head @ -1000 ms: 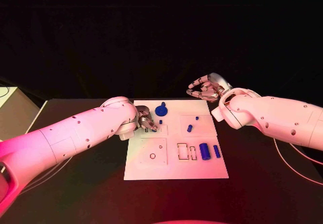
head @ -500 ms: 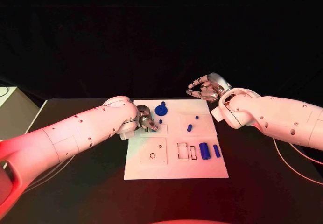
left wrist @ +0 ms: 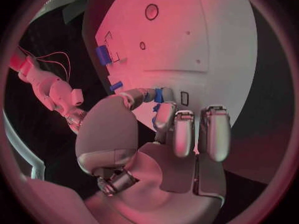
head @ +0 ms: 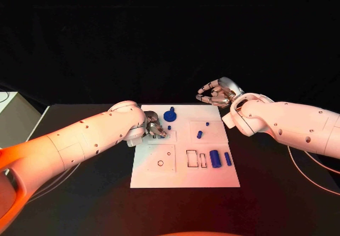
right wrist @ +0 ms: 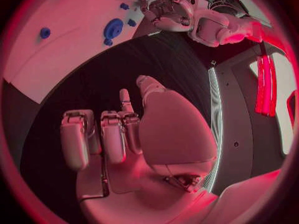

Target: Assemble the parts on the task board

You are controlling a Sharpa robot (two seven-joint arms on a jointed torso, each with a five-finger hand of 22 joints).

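I'm seeing little changing: my left hand (head: 155, 126) keeps pinching a small blue part (left wrist: 159, 95) over the task board's (head: 185, 179) ten-o'clock corner, seating apparently unfinished, right hand (head: 218, 93) idling loosely curled, holding nothing.

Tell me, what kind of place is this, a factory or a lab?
Probably a robot test lab, not a factory line: a black table holds a white practice board with small blue pieces, the backdrop is dark, and loose cables hang nearby.
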